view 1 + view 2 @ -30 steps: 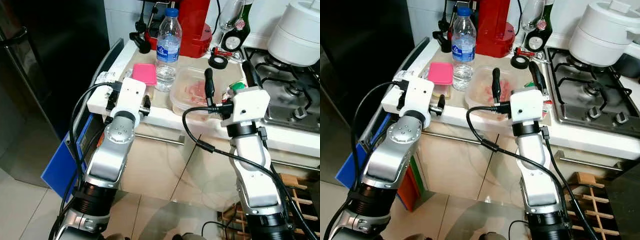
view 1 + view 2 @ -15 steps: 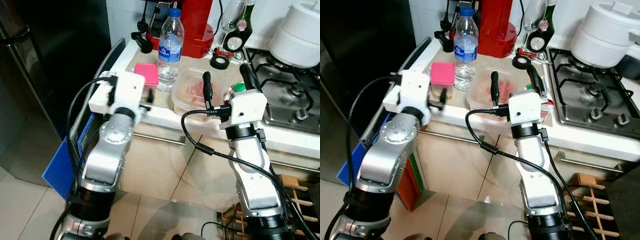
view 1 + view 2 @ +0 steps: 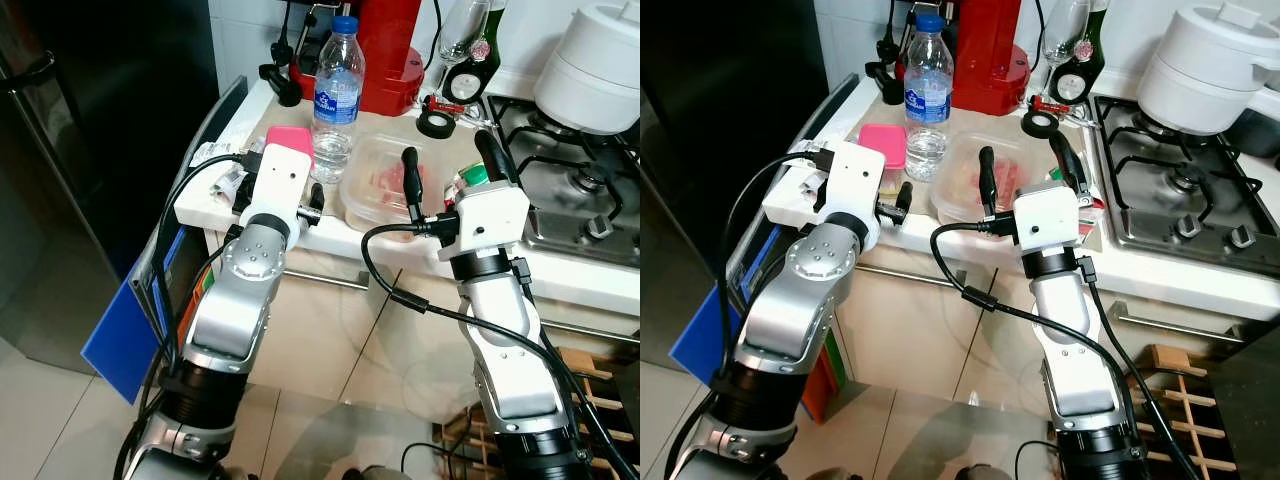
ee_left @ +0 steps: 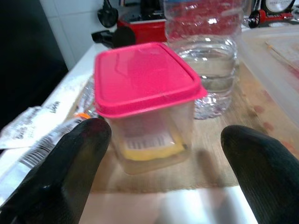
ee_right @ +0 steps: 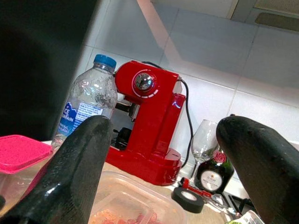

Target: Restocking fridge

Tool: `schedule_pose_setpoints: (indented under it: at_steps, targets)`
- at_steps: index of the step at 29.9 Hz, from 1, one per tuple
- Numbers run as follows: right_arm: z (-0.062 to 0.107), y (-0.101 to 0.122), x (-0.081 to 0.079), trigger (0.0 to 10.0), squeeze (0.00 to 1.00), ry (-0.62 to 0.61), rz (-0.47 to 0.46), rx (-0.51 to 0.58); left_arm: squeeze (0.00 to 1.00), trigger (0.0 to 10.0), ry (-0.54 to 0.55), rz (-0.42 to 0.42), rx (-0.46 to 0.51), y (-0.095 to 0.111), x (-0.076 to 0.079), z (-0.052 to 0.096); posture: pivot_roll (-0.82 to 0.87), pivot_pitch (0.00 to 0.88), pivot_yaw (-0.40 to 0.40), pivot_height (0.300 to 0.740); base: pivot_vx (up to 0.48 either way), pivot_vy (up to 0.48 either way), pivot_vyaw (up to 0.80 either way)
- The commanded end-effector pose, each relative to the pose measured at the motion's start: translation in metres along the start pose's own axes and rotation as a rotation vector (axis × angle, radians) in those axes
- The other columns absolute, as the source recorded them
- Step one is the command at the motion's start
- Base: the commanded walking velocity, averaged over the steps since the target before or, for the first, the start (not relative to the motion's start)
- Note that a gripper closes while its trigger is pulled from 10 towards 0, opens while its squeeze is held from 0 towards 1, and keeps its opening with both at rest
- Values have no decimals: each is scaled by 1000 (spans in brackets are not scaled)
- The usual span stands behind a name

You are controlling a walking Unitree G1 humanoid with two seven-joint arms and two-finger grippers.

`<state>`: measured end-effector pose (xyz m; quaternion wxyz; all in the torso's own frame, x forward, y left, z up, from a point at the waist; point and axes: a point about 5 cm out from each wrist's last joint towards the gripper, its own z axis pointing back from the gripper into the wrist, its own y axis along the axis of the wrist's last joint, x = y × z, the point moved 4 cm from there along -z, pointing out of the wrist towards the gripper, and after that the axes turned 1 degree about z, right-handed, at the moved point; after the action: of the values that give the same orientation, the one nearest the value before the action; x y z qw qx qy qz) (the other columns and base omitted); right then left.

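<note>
Shown at the counter edge, the left gripper [image 4: 161,172] has its two black fingers [image 4: 60,163] spread wide, one to either side of the pink-lidded container [image 4: 147,100] but apart from its walls; nothing is held. The spread matches the container's width, so the judgement is that a grasp is being lined up and not yet closed. The container stands upright on a tan mat [image 4: 215,158], with something yellow and a printed label visible through its clear wall. Just behind the container stands the water bottle [image 3: 336,95], upright and capped in blue, close enough that a finger passing on that side risks nudging it. On the container's other side lie crumpled wrappers [image 4: 32,128] near the counter's end.

The right gripper [image 3: 445,170] also has its fingers parted and empty. It hovers above the near rim of the clear food tub [image 3: 385,185], which sits beside the container on the far side of the bottle and holds pinkish food. Its raised pose looks like waiting.

Farther from the container along the back wall are a red coffee machine [image 5: 149,121], a wine glass [image 5: 204,140], a dark bottle [image 5: 212,175] and a roll of black tape [image 5: 187,198]. Beyond the tub lies the gas hob [image 3: 575,195] with a white pot [image 3: 600,60]. The dark fridge [image 3: 80,150] stands past the counter's end from the container, its door appearing closed, so restocking appears to be at its start.
</note>
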<state>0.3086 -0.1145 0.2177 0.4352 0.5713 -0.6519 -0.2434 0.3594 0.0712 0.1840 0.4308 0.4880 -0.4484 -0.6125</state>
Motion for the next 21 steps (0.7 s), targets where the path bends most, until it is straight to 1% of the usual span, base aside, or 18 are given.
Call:
schedule_pose_setpoints:
  at_steps: [1, 5, 7, 9, 12, 14, 15, 16, 17, 18, 21]
  targets:
    - [2, -1, 1, 10000, 0, -5, 11, -6, 0, 10000, 9, 20, 1, 7, 2, -5, -54, 0, -76, 740, 0, 0, 0]
    - [4, -1, 2, 10000, 0, -1, 15, -10, 0, 10000, -3, 87, 5, 16, 9, -14, -63, 0, -82, 740, 0, 0, 0]
    - [5, -1, 2, 10000, 0, 1, 17, -11, 0, 10000, -8, 100, 3, 18, 12, -16, -65, 0, -83, 740, 0, 0, 0]
    - [5, -1, 2, 10000, 0, 2, 18, -12, 0, 10000, -8, 110, -7, 16, 13, -18, -66, 0, -84, 740, 0, 0, 0]
    - [6, -1, 3, 10000, 0, 3, 20, -14, 0, 10000, 14, 131, -30, 12, 11, -19, -68, 0, -84, 740, 0, 0, 0]
    - [7, -2, 3, 10000, 0, 5, 20, -17, 0, 10000, 27, 162, -67, 6, 10, -21, -66, 0, -84, 740, 0, 0, 0]
    - [7, -2, 3, 10000, 0, 5, 20, -17, 0, 10000, 27, 162, -67, 6, 10, -21, -66, 0, -84, 740, 0, 0, 0]
    - [7, -2, 2, 10000, 0, 7, 19, -19, 0, 10000, 22, 196, -98, 0, 12, -22, -63, 0, -85, 740, 0, 0, 0]
    - [7, -2, 2, 10000, 0, 7, 19, -19, 0, 10000, 22, 196, -98, 0, 12, -22, -63, 0, -85, 740, 0, 0, 0]
    - [7, -2, 2, 10000, 0, 9, 18, -20, 0, 0, 10, 237, -115, -4, 13, -23, -63, 0, -85, 740, 0, 0, 0]
    - [7, -2, 1, 10000, 0, 11, 17, -21, 0, 0, 6, 266, -129, -7, 12, -23, -63, 0, -85, 740, 0, 0, 0]
